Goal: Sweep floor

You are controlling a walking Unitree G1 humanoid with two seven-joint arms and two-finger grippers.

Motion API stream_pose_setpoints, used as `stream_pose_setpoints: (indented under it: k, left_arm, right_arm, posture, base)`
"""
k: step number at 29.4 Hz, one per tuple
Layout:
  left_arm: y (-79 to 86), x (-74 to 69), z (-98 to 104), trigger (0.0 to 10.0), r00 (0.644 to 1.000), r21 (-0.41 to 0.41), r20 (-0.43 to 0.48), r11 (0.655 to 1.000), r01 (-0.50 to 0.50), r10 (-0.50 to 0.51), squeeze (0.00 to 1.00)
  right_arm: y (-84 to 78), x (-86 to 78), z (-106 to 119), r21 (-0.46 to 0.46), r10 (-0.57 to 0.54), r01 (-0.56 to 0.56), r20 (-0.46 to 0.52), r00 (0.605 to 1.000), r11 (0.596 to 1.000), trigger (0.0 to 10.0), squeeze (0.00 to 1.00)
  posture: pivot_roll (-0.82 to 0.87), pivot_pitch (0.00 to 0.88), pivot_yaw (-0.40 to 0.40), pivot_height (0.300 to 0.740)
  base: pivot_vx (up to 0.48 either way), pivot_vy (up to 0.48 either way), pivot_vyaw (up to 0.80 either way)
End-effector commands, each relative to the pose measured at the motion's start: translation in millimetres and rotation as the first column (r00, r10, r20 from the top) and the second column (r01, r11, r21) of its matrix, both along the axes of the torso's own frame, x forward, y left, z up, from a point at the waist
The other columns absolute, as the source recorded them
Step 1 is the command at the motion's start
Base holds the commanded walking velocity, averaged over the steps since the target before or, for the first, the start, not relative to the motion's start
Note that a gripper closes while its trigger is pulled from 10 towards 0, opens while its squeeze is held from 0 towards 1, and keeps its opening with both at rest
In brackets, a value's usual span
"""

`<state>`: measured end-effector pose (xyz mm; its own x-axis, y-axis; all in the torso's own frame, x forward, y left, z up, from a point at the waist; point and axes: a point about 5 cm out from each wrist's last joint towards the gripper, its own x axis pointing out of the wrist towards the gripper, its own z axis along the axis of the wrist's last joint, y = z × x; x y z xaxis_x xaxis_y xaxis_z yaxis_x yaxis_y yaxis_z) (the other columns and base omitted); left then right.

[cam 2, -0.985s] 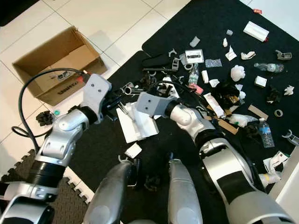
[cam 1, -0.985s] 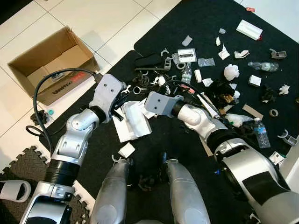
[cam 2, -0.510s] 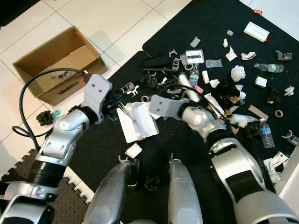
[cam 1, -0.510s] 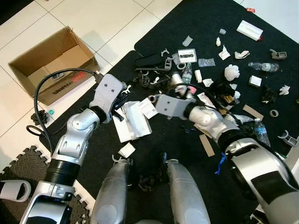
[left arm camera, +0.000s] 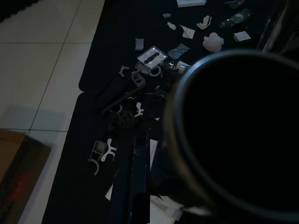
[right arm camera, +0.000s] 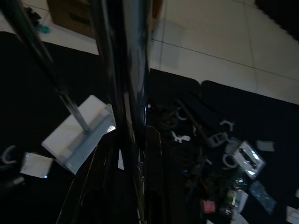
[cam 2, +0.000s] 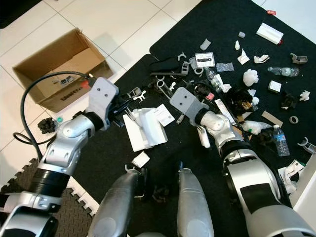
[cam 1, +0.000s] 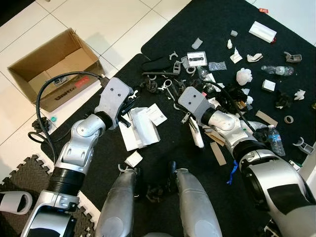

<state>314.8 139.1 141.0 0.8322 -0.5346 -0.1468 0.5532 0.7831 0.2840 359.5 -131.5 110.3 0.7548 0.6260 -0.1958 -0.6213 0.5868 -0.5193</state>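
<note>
Held high over the black mat [cam 1: 163, 163], the right gripper [cam 1: 189, 116] sits at the near edge of the scattered litter [cam 1: 217, 79]; I cannot tell whether its grip is closed or spread. In its wrist view a dark glossy pole [right arm camera: 124, 93] runs straight down the picture. A pale, narrow strip [cam 1: 196, 136] lies on the mat just beside that forearm.

The left gripper [cam 1: 126, 109] hangs high above the white dustpan [cam 1: 140, 127], and its state is likewise not readable. A thin metal rod [right arm camera: 70, 105] slants up from the pan. A white card [cam 1: 158, 114] lies beside the pan, between the two grippers.

Farther out lie crumpled white paper [cam 1: 244, 76] and a plastic bottle [cam 1: 277, 70]. An open cardboard box [cam 1: 49, 64] stands on the tiled floor [cam 1: 108, 24], off the mat on the robot's left.
</note>
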Motion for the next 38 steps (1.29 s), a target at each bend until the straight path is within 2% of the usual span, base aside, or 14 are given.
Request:
stream_pose_setpoints:
  k: [1, 2, 3, 4, 6, 9, 19, 22, 24, 30, 32, 33, 36, 38]
  left_arm:
    - [-3.9, -11.5, -37.6, 10.0, 0.984, -0.006, -0.179, 1.0, 0.009, -0.01, 0.0]
    - [-4.0, -11.4, -37.8, 10.0, 0.984, -0.007, -0.179, 1.0, 0.009, -0.01, 0.0]
    - [-3.9, -11.3, -37.7, 10.0, 0.984, -0.006, -0.179, 1.0, 0.008, -0.009, 0.0]
    - [-3.9, -11.3, -37.7, 10.0, 0.984, -0.006, -0.179, 1.0, 0.008, -0.009, 0.0]
    - [-2.8, -11.2, -37.7, 10.0, 0.984, -0.004, -0.179, 1.0, 0.005, -0.005, 0.0]
    - [-1.7, -11.4, -38.0, 10.0, 0.984, -0.002, -0.18, 1.0, 0.002, -0.003, 0.0]
    - [-2.5, -9.8, -39.0, 10.0, 0.983, -0.004, -0.184, 1.0, 0.0, -0.001, 0.0]
    - [-2.0, -9.1, -38.6, 10.0, 0.983, -0.003, -0.183, 1.0, -0.001, 0.0, 0.0]
    - [-1.1, -9.2, -38.8, 10.0, 0.983, -0.001, -0.184, 1.0, -0.002, 0.002, 0.0]
    - [-0.4, -8.7, -38.8, 10.0, 0.983, 0.001, -0.183, 1.0, -0.004, 0.005, 0.0]
    - [-0.4, -8.7, -38.8, 10.0, 0.983, 0.001, -0.183, 1.0, -0.004, 0.005, 0.0]
    - [-0.2, -8.4, -38.5, 10.0, 0.983, 0.002, -0.181, 1.0, -0.005, 0.005, 0.0]
    - [-0.2, -8.5, -38.3, 10.0, 0.983, 0.001, -0.181, 1.0, -0.005, 0.005, 0.0]
    - [-0.1, -8.6, -38.1, 10.0, 0.984, 0.001, -0.181, 1.0, -0.005, 0.005, 0.0]
  right_arm:
    - [3.9, -6.5, -10.0, 0.025, 0.016, -0.016, -0.033, 0.999, 1.0, 10.0, 0.0]
    - [7.6, -7.5, -10.7, 0.048, 0.029, -0.026, -0.042, 0.999, 0.998, 10.0, 0.0]
    - [14.3, -8.7, -10.1, 0.12, 0.052, -0.044, -0.064, 0.997, 0.992, 10.0, 0.0]
    - [14.3, -8.7, -10.1, 0.12, 0.052, -0.044, -0.064, 0.997, 0.992, 10.0, 0.0]
    - [26.0, -9.8, -3.9, 0.263, 0.11, -0.087, -0.074, 0.991, 0.961, 10.0, 0.0]
    - [32.7, -10.0, 1.1, 0.329, 0.149, -0.12, -0.065, 0.987, 0.937, 10.0, 0.0]
    - [63.8, -16.7, 8.8, 0.419, 0.253, -0.226, -0.009, 0.967, 0.88, 10.0, 0.0]
    - [68.5, -14.5, 18.3, 0.549, 0.266, -0.222, 0.001, 0.964, 0.806, 10.0, 0.0]
    - [64.5, -9.5, 26.7, 0.591, 0.232, -0.201, 0.023, 0.972, 0.781, 10.0, 0.0]
    - [44.7, 2.7, 45.8, 0.49, 0.127, -0.17, 0.12, 0.985, 0.855, 10.0, 0.0]
    - [44.7, 2.7, 45.8, 0.49, 0.127, -0.17, 0.12, 0.985, 0.855, 10.0, 0.0]
    - [36.2, 7.1, 51.1, 0.413, 0.08, -0.139, 0.157, 0.984, 0.9, 10.0, 0.0]
    - [30.4, 10.1, 55.4, 0.367, 0.026, -0.099, 0.198, 0.98, 0.925, 10.0, 0.0]
    - [29.1, 10.8, 57.6, 0.392, 0.0, -0.084, 0.209, 0.978, 0.916, 10.0, 0.0]
  posture:
    - [0.11, 0.403, -0.032, 0.74]
    - [0.11, 0.403, -0.032, 0.74]
    - [0.12, 0.406, -0.032, 0.74]
    - [0.12, 0.406, -0.032, 0.74]
    - [0.12, 0.406, -0.032, 0.74]
    - [0.12, 0.406, -0.032, 0.74]
    - [0.12, 0.406, -0.034, 0.74]
    - [0.12, 0.404, -0.034, 0.74]
    - [0.12, 0.404, -0.033, 0.74]
    - [0.12, 0.402, -0.034, 0.74]
    - [0.12, 0.402, -0.034, 0.74]
    - [0.12, 0.401, -0.035, 0.74]
    - [0.12, 0.401, -0.034, 0.74]
    - [0.13, 0.404, -0.034, 0.74]
  base:
    - [0.0, 0.0, 0.0]
    - [0.0, 0.0, 0.0]
    - [0.0, 0.0, 0.0]
    - [0.0, 0.0, 0.0]
    - [0.0, 0.0, 0.0]
    - [0.0, 0.0, 0.0]
    - [0.0, 0.0, 0.0]
    - [0.0, 0.0, 0.0]
    - [0.0, 0.0, 0.0]
    - [0.0, 0.0, 0.0]
    - [0.0, 0.0, 0.0]
    - [0.0, 0.0, 0.0]
    - [0.0, 0.0, 0.0]
    - [0.0, 0.0, 0.0]
